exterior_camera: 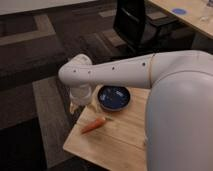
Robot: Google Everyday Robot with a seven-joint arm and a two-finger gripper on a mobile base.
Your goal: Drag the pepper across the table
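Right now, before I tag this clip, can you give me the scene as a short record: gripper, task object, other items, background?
gripper: hanging under the wrist at the table's far left corner
pepper: lying flat on the table's left part, just in front of the gripper; contact not clear
blue bowl: upright, right of the gripper, apart from the pepper
table: light wood
background: black chair; desk with blue disc
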